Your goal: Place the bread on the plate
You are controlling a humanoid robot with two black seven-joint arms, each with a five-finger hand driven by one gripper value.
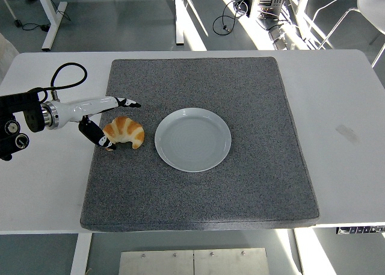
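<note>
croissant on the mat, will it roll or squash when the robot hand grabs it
The croissant lies flat on its curved underside on the grey mat, so it will probably slide or pivot rather than roll. Its puffy, layered look suggests it is light and may dent under a firm pinch. The left robot hand has fingers spread around its left end, so a gentle grip seems wise.

Sunlit grey floor (120, 16) with cables (231, 13) behind the white table (337, 106).

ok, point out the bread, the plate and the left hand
bread (124, 132), head view, middle of its striped crust
plate (193, 139), head view, bare centre of the dish
left hand (107, 115), head view, between thumb and index fingertips
</note>
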